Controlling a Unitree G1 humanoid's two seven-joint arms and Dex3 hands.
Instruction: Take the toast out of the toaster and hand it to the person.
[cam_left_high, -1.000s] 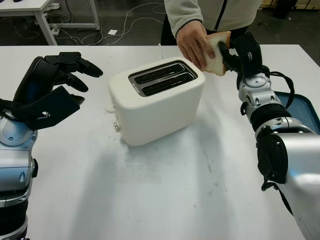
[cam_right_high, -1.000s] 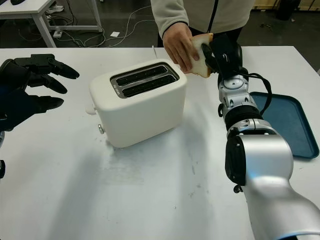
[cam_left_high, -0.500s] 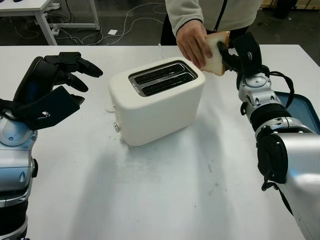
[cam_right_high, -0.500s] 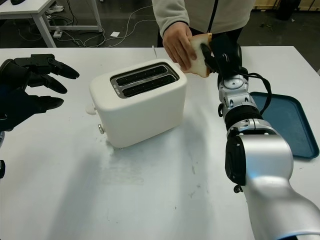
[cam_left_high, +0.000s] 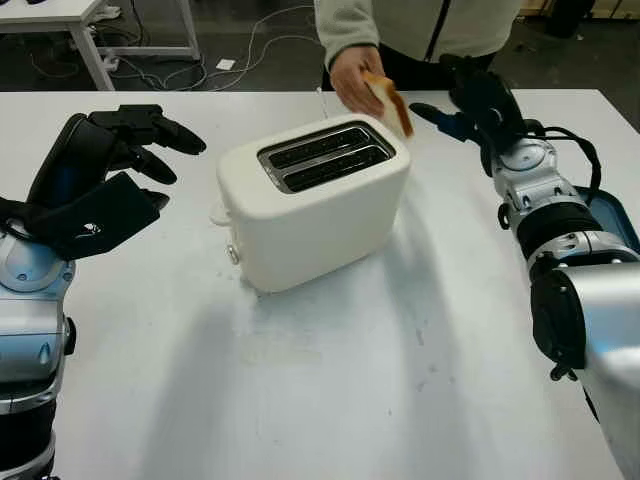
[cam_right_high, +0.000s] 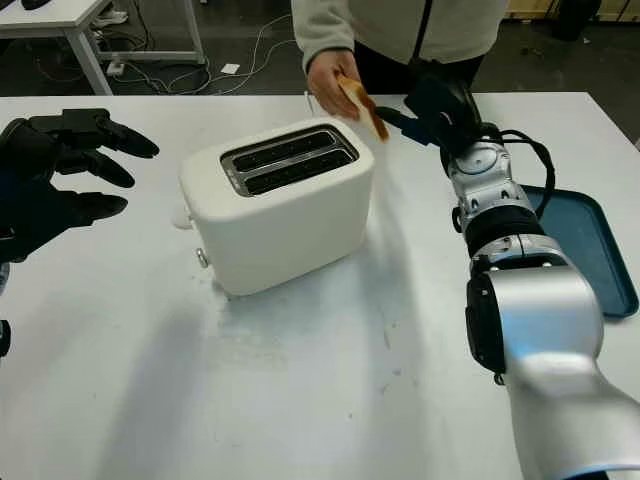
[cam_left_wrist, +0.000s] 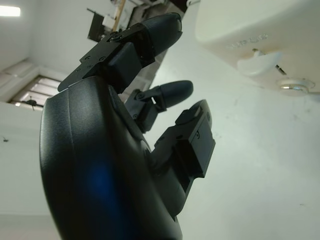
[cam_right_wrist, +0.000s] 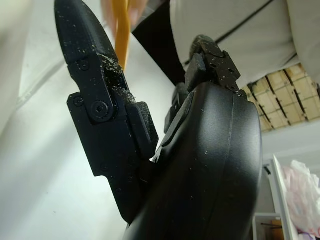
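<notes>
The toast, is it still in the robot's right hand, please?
No, a person's hand holds the toast; the right hand is open beside it.

Both head eyes look down on the toaster (cam_left_high: 312, 200); each wrist camera hugs its own hand.

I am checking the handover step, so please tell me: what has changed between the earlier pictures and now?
The right hand has let go of the toast and is open beside it. The person's hand now holds the toast alone and has drawn it back, above the toaster's far corner. The toaster, the blue tray and the open left hand stayed as they were.
</notes>
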